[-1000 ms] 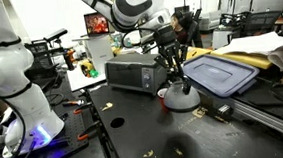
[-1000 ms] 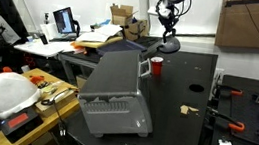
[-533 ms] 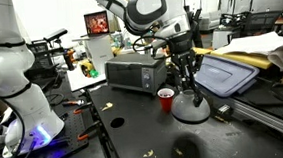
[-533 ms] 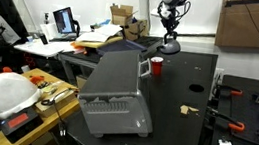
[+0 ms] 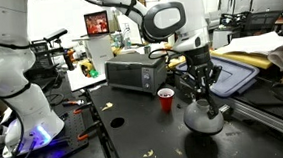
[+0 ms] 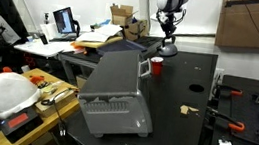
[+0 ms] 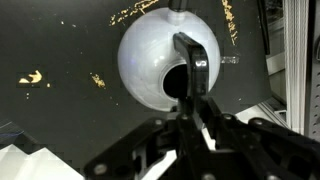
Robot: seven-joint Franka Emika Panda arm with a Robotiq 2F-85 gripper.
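My gripper is shut on the rim of a pale grey round bowl, which hangs mouth-up just over the black table. In the wrist view the bowl fills the centre, and one dark finger lies across its side. A small red cup stands upright on the table to the left of the bowl, apart from it. In an exterior view the gripper, the bowl and the red cup appear small at the table's far end.
Behind the cup stands a grey toaster oven, large in the foreground of an exterior view. A blue-grey bin lid and a metal rail lie on the right. A white robot base stands on the left. Yellow scraps dot the table.
The gripper has carried the bowl to the right and nearer the camera in an exterior view, from beside the red cup to well clear of it. The cup has not moved.
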